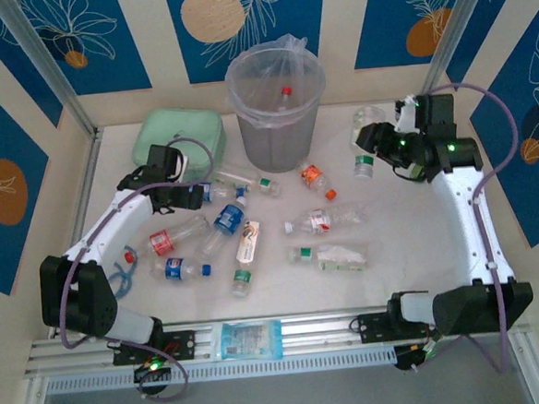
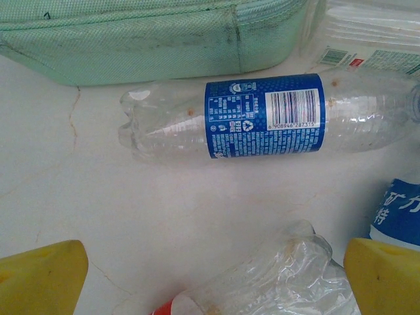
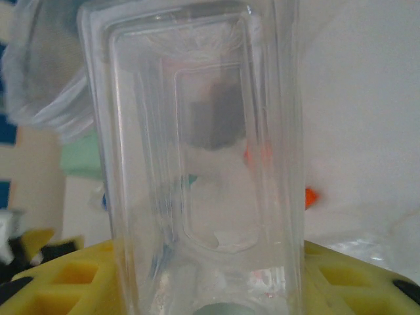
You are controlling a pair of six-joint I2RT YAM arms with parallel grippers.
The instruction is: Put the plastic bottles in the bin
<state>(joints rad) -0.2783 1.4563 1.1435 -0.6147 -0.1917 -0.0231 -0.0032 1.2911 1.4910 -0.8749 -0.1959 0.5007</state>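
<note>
I have the right tool point(image 1: 376, 141) clamped across a clear square-sided plastic bottle point(image 3: 210, 151), apparently held off the worktop point(image 1: 412, 257), and the tall translucent grey bin point(image 1: 267, 133) stands to its left, a little farther back.

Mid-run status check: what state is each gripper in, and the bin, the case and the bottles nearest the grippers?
left gripper: open, a crushed bottle lying between its fingers, not gripped.
right gripper: shut on a clear bottle.
bin: upright, lined, one red-capped bottle inside.
blue-labelled bottle: lying on its side, uncrushed.
mint-green case: flat, closed.
</note>
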